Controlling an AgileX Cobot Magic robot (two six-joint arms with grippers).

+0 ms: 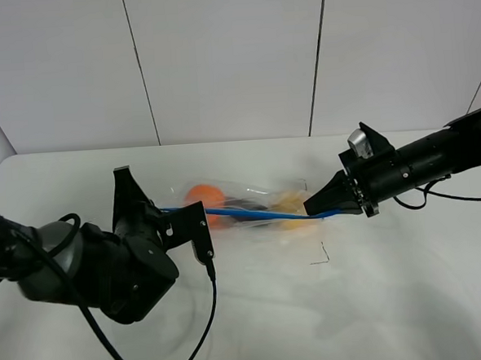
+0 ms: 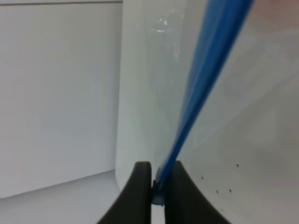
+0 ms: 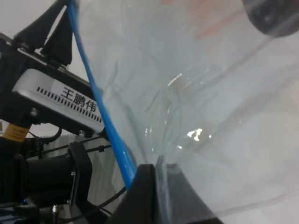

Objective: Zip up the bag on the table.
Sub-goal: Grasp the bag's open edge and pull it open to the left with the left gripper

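Note:
The bag (image 1: 262, 197) is clear crinkly plastic, stretched between my two grippers over the table (image 1: 378, 294). Its blue zipper strip (image 1: 251, 214) runs taut from one gripper to the other. An orange (image 1: 202, 196), a dark eggplant (image 1: 244, 204) and a yellow pear (image 1: 288, 200) show through the plastic. My left gripper (image 1: 167, 210) is shut on the strip's left end; the left wrist view shows the fingers (image 2: 140, 186) pinching the strip (image 2: 205, 70). My right gripper (image 1: 314, 208) is shut on the bag's right end; in the right wrist view it (image 3: 159, 179) pinches the plastic beside the strip (image 3: 100, 107).
A black cable (image 1: 209, 312) hangs from the left arm across the table's front. A small dark mark (image 1: 320, 257) lies on the table below the bag. A cable (image 1: 446, 198) trails behind the right arm. White wall panels (image 1: 225, 58) stand behind the table.

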